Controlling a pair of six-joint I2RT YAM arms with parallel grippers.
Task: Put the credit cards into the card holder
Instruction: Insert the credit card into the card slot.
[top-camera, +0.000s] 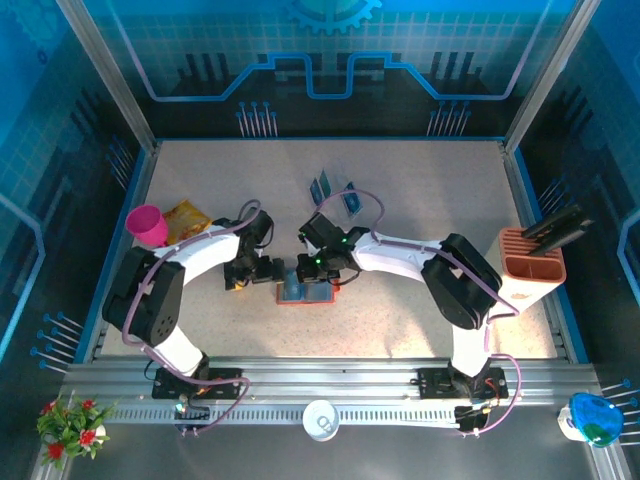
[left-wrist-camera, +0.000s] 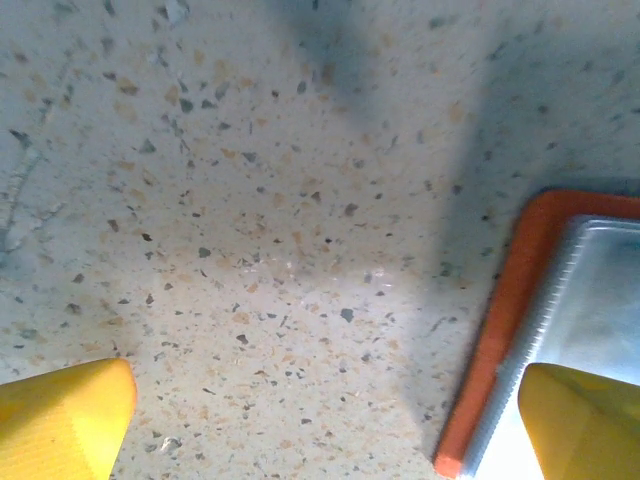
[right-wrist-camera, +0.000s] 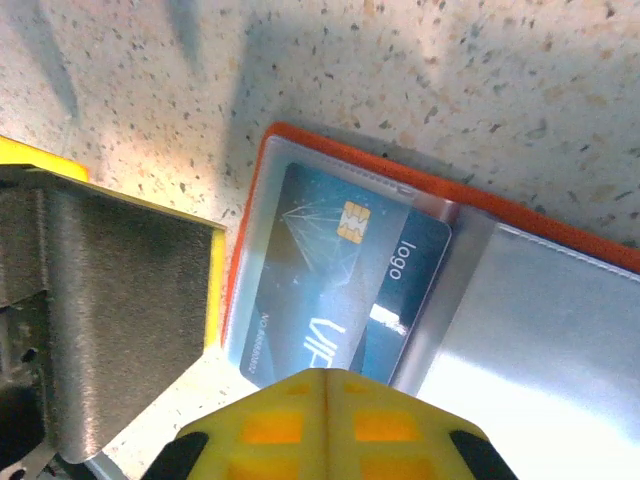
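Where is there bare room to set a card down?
Bare: the near strip between card holder and rail, and far right toward the slotted box. Crowded: centre, left hand and right hand at the holder.

A pale, speckled table top (top-camera: 420, 190) fills the middle of the top view, closed in by silver metal posts (top-camera: 105, 70) that slant toward the upper left and upper right corners. Across the top of the frame stands a glossy blue wall (top-camera: 180, 50) printed with a grid, bright circuit-like lines and a gear (top-camera: 330, 10) at top centre, with darker blue panels (top-camera: 40, 150) on both sides. A ribbed metal rail (top-camera: 330, 385) runs along the bottom, and soft grey shadows lie on the table.
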